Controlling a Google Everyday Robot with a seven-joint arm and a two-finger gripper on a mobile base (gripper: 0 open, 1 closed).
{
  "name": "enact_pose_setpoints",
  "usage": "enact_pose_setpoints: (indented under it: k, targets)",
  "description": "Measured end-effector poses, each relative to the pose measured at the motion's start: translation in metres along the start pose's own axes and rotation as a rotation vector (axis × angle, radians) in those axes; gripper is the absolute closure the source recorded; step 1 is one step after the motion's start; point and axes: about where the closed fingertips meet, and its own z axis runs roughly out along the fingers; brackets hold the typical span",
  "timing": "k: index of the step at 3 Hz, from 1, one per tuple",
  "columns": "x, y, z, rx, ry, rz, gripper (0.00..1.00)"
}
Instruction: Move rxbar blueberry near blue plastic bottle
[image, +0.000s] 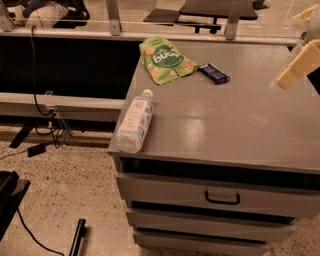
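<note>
Hovering far right, the pincer (296, 67), apart or together I cannot tell, may catch the pouch (165, 60) near the bar (214, 73).

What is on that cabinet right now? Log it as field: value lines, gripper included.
surface: grey cabinet top, drawers below
bar: rxbar blueberry, flat at the back, just right of the pouch
bottle: blue plastic bottle, on its side at the front left edge, cap toward the back
pouch: green snack pouch, flat, back left
gripper: gripper, over the right side of the top, touching none of the items
task state: bar and bottle far apart, bar not yet picked up
</note>
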Motion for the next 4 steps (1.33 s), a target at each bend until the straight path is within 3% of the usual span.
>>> enact_pose_setpoints:
  k: [2, 3, 4]
  targets:
    - [-0.022, -0.086, 0.045, 0.068, -0.244, 0.193, 0.00]
    - [-0.031, -0.117, 0.069, 0.137, -0.304, 0.242, 0.00]
    - [-0.034, -0.129, 0.072, 0.178, -0.325, 0.250, 0.00]
